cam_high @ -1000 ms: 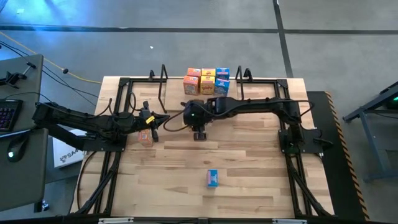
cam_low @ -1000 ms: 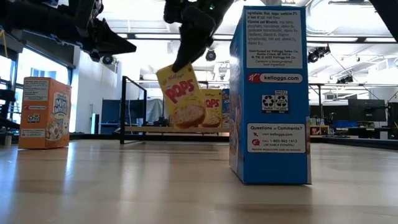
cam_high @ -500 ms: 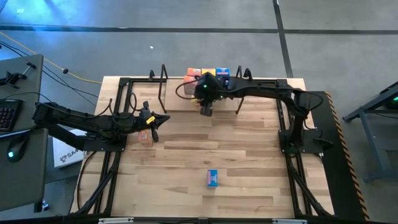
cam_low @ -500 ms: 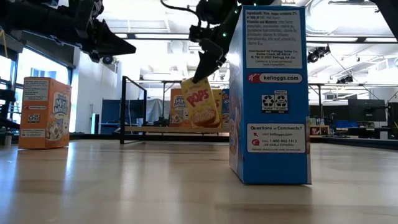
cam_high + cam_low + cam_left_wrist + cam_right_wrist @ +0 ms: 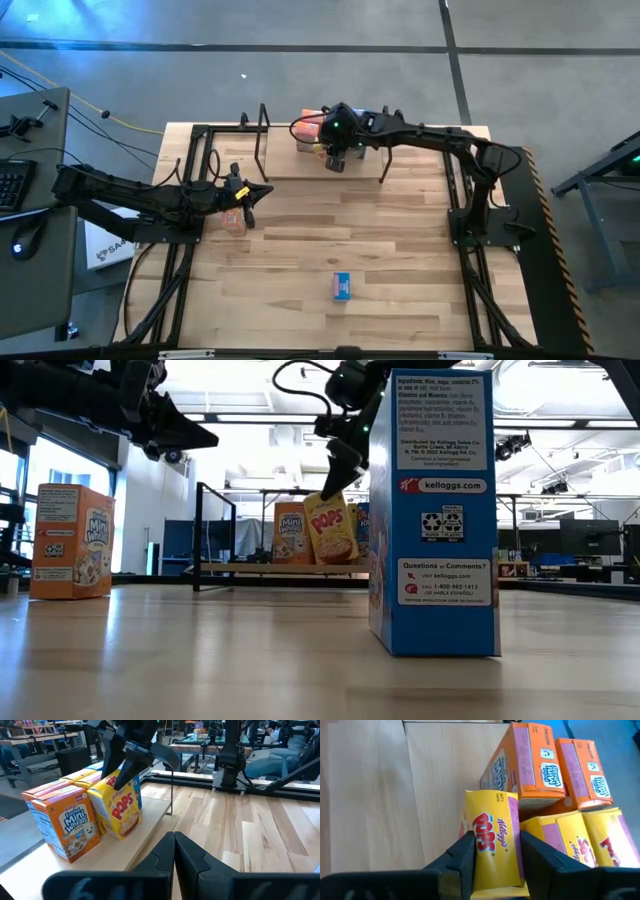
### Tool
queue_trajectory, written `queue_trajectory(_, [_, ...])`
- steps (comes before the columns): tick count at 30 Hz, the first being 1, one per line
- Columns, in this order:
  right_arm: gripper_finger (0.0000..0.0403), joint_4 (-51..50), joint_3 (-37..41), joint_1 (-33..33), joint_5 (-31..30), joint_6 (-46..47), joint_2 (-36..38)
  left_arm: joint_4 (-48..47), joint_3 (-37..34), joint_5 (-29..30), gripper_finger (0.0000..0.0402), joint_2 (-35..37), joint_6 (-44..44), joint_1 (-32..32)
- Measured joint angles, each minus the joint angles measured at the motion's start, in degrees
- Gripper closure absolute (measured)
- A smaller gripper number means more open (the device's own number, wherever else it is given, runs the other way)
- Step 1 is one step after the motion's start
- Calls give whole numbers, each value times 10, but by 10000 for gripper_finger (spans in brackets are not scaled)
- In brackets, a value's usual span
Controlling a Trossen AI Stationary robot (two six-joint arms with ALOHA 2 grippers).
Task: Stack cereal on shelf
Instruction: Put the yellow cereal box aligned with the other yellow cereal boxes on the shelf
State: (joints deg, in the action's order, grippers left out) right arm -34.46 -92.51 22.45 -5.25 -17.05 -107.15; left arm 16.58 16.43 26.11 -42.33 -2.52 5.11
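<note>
Now one yellow Pops box [image 5: 492, 845] in right pincer [image 5: 495, 852], two orange boxes [image 5: 555, 770] beside

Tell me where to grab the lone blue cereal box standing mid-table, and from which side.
Come straight down onto the blue cereal box and pinch its two broad faces near the top. It stands upright and alone on the table, and that span is its thinnest, so the fingers should fit.

The Pops box [image 5: 492, 840] was bright yellow with red lettering. The wheat cereal boxes [image 5: 532, 760] beside it were orange with pale purple side panels. The shelf [image 5: 150, 820] was light wood. A blue box [image 5: 432, 510] carried white print panels. The fingers [image 5: 465, 855] were black.
</note>
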Motion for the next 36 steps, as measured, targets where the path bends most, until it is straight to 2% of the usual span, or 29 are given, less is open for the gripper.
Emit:
queue_trajectory(4, [290,0,0,8,12,7,0,0,0,0,399,0,-1,0])
queue_trajectory(9, [288,-10,0,9,-32,16,0,0,0,0,399,0,-2,0])
queue_trajectory(18, [203,-24,0,7,-59,16,0,3,0,0,399,0,-4,0])
queue_trajectory(23, [184,-22,0,-1,-70,1,4,4,0,0,399,0,-4,0])
queue_trajectory(28, [183,-35,-15,-20,-103,-17,29,4,0,0,399,0,-4,0])
queue_trajectory(31, [192,-92,-35,-32,-133,-19,52,4,0,0,399,0,-4,0])
queue_trajectory(33, [213,-140,-42,-34,-136,5,59,4,0,0,399,0,-4,0])
queue_trajectory(36, [267,-207,-42,-25,-124,48,55,4,0,0,399,0,-4,0])
